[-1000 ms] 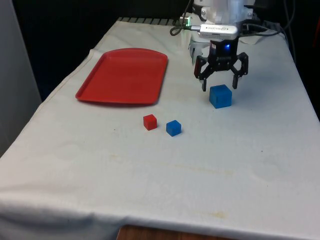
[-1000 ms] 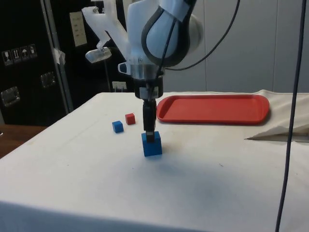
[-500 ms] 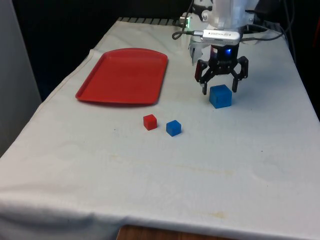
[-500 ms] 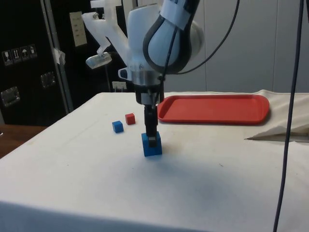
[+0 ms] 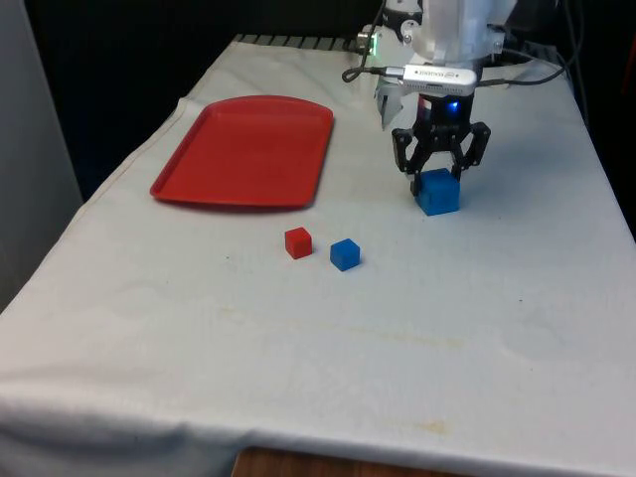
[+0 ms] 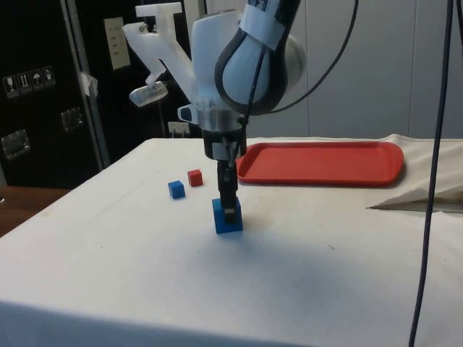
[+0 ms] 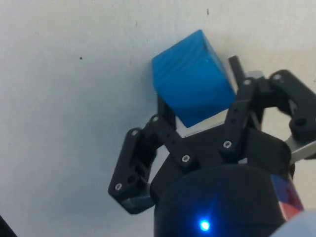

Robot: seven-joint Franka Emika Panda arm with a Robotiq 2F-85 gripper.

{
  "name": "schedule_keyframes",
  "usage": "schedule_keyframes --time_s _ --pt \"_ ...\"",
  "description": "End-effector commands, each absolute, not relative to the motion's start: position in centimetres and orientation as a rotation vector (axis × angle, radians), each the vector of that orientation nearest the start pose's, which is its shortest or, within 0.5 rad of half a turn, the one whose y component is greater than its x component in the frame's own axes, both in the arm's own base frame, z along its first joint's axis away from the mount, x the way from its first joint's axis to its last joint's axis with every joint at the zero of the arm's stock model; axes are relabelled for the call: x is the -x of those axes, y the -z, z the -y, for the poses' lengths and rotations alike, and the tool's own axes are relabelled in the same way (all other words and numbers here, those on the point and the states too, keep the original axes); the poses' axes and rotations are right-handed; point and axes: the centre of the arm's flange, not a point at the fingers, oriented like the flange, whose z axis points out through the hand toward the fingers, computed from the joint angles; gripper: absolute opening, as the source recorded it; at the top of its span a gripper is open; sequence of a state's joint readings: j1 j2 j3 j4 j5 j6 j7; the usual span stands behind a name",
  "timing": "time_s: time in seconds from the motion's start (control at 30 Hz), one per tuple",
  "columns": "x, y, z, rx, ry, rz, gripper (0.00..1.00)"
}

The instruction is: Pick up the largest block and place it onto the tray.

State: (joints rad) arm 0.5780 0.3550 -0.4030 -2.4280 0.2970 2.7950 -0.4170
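Compared with half a second ago, my gripper (image 5: pixel 438 177) is lower and my fingers are drawn in from their wide spread, so now they stand on both sides of the large blue block (image 5: pixel 438 193), touching it or nearly so, and the block sits on the white cloth (image 5: pixel 298 338) at the front view's right, well apart from the red tray (image 5: pixel 243 151). I judge that the grasp is just closing but not yet proven, because the block is not lifted. The small red block (image 5: pixel 297 242) and small blue block (image 5: pixel 344 253) lie untouched to one side of the way from me to the tray, so the carry need not pass above them.
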Motion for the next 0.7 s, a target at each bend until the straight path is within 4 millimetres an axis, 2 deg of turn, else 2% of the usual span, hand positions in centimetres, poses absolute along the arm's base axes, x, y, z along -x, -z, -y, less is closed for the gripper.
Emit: schedule_keyframes --time_s 0.0,0.07,0.53,0.67 --pt "-48.8 -18.0 -6.4 3.126 0.101 0.541 0.22" --pt "-48.8 -18.0 -6.4 3.126 0.101 0.541 0.0" --pt "-48.9 -18.1 -5.9 3.132 0.09 0.534 0.0" --pt "-48.9 -19.1 -5.3 3.126 0.1 0.536 0.0"
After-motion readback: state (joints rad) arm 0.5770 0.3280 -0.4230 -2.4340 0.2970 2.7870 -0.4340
